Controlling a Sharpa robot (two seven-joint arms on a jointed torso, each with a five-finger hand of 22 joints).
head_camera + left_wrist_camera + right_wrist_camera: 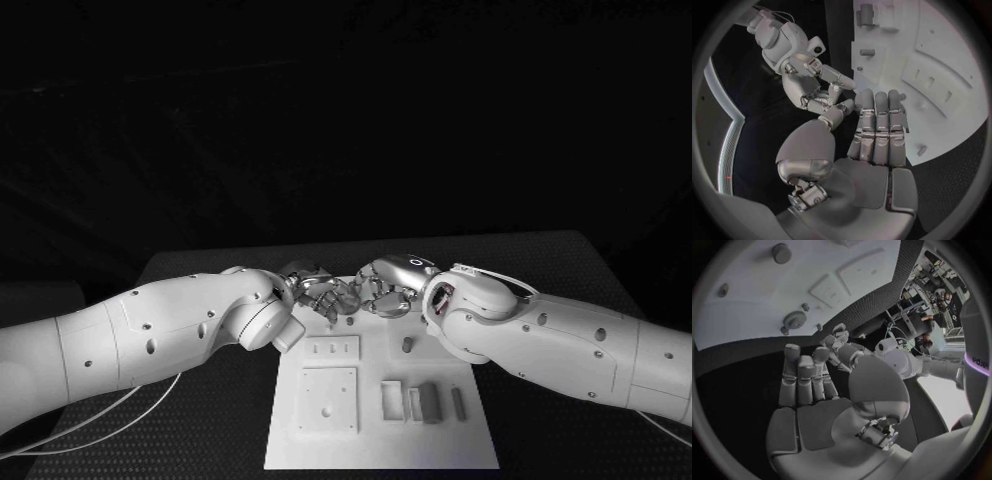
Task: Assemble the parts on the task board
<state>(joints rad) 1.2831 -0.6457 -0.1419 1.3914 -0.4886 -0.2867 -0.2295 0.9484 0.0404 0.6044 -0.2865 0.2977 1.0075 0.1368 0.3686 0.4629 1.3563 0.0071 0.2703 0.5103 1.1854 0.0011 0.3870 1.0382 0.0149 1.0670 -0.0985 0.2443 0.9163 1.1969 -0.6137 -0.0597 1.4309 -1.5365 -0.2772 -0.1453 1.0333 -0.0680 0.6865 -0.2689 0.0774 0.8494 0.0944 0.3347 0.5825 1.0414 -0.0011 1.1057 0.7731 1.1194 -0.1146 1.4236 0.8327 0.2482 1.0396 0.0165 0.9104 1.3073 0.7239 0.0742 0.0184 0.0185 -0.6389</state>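
Both hands, left hand (pixel 320 297) and right hand (pixel 387 288), with fingers curled, meet at the white plastic task board (pixel 382 445) far edge; grey parts (pixel 427 403) lie nearer the robot.

Lettering on the robot's housing at the right edge of the right wrist view — no other labels, brands or numbers on any surface

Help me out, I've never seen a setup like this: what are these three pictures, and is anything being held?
It is a robot with two white arms ending in silver hands. One picture looks down from its head; the two round ones come from cameras at each wrist. On the black table lies a white task board with small grey parts on it. The left hand and right hand meet at the board's far end. Both wrist views show flat palms with fingers curled; the left hand probably holds something, and the right appears empty.
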